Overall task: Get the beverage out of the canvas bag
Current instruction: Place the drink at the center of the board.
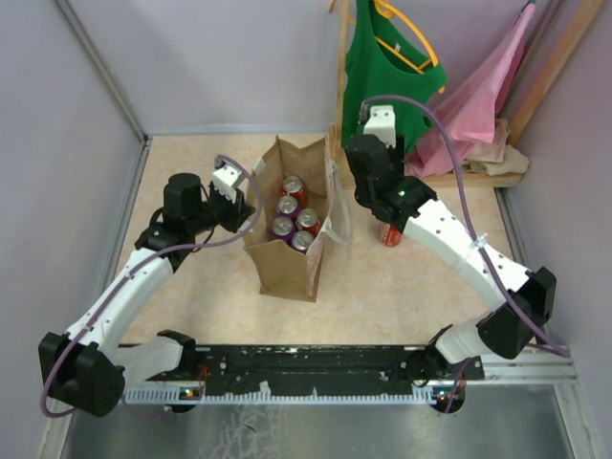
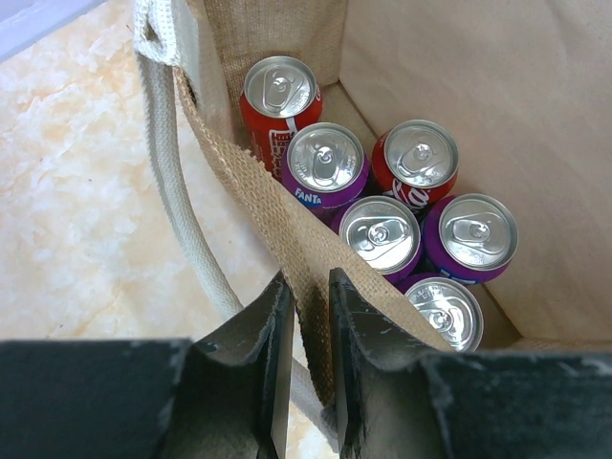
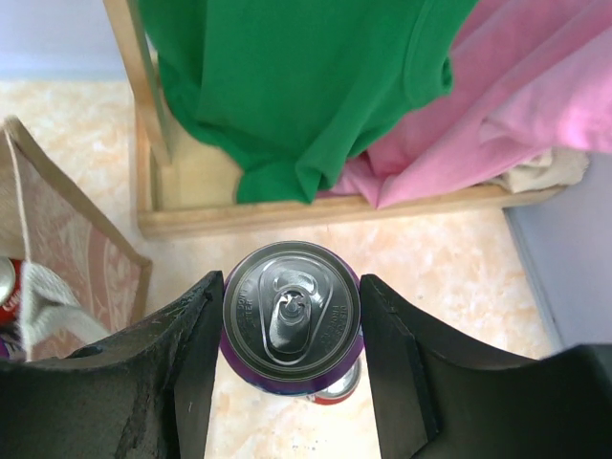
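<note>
The purple can point(image 3: 292, 311) is out of the canvas bag point(image 1: 287, 273) — the right gripper point(image 3: 290, 335) pinches it, a finger pressed on either flank, at about 3 o'clock of the bag in the top view. The main risk sits right under it: a red can point(image 1: 390, 235) stands on the table point(image 1: 411, 287), its lid peeking out at 5 o'clock of the held can in the right wrist view. A straight descent would likely land rim on rim and topple both. The smooth round wall could also slip in the grip. The left gripper point(image 2: 311, 349) is nipped on the bag's 9 o'clock wall, just beside a strap handle point(image 2: 177, 210); tugging or letting go may sag or tip the bag. Inside stand six more cans point(image 2: 380, 234) — among them a second red can point(image 2: 280, 96) at 12 o'clock, a purple Fanta point(image 2: 325, 158) and a Coca-Cola point(image 2: 419, 158).
</note>
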Controlling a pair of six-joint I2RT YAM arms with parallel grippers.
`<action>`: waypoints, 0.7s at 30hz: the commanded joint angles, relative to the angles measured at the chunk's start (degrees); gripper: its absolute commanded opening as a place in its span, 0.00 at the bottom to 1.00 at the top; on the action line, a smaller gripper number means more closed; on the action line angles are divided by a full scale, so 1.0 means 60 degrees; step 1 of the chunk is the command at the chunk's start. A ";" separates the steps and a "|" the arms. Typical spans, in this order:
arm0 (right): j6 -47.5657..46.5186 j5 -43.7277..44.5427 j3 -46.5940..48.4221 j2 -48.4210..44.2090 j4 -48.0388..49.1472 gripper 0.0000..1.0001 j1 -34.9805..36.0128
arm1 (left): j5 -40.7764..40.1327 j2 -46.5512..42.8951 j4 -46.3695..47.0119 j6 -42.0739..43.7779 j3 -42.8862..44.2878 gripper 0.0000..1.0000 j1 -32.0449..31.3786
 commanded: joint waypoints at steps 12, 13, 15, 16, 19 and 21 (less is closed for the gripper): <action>0.0885 -0.1401 -0.2637 -0.0463 0.3942 0.00 -0.0737 | 0.0489 -0.0315 -0.0111 -0.0007 -0.0218 0.26 0.0011; 0.0983 -0.1507 -0.2785 -0.0403 0.4118 0.00 -0.0790 | 0.0489 -0.0309 -0.0113 -0.0012 -0.0219 0.26 0.0004; 0.1109 -0.1694 -0.3065 -0.0250 0.4483 0.00 -0.0840 | 0.0511 -0.0301 -0.0125 -0.0015 -0.0193 0.26 0.0003; 0.1139 -0.1756 -0.3190 -0.0178 0.4660 0.00 -0.0852 | 0.0506 -0.0303 -0.0137 -0.0024 -0.0194 0.26 0.0003; 0.1150 -0.2029 -0.3533 0.0032 0.5183 0.00 -0.0856 | 0.0485 -0.0301 -0.0153 0.0006 -0.0159 0.26 0.0003; 0.1166 -0.2163 -0.3757 0.0139 0.5488 0.00 -0.0856 | 0.0459 -0.0294 -0.0182 0.0039 -0.0151 0.26 0.0003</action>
